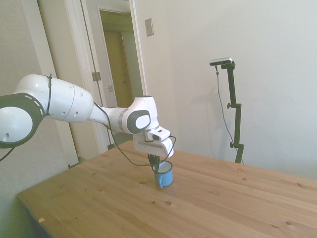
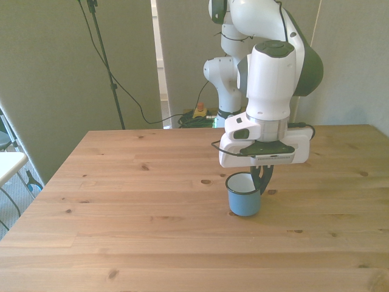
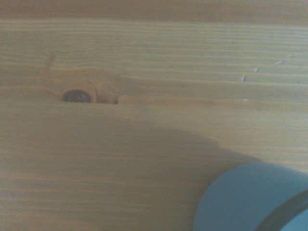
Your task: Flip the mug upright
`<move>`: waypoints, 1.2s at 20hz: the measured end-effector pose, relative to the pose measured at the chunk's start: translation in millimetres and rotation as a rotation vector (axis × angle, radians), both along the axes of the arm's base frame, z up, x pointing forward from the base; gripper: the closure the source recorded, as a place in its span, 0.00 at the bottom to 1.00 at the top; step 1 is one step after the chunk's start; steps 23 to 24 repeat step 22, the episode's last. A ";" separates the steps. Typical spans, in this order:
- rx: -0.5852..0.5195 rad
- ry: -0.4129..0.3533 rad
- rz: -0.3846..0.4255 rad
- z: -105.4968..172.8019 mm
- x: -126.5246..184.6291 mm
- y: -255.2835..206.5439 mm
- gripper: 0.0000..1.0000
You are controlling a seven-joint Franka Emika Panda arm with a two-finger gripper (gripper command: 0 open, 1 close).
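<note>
Mug (image 2: 244, 196) upright on table (image 2: 134, 231), front view's right of centre; claw (image 2: 262, 181) closed on rim.

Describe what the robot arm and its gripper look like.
The arm is glossy white with rounded segments and dark grey joint caps. A thin black cable loops around its wrist. The gripper has a flat white boxy body and slim dark jaws beneath.
</note>
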State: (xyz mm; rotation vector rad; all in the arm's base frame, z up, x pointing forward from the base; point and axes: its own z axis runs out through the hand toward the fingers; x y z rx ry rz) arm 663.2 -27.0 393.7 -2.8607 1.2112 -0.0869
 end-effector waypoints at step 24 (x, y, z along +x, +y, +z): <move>0.060 -0.117 0.032 112.4 -68.6 -31.2 0.00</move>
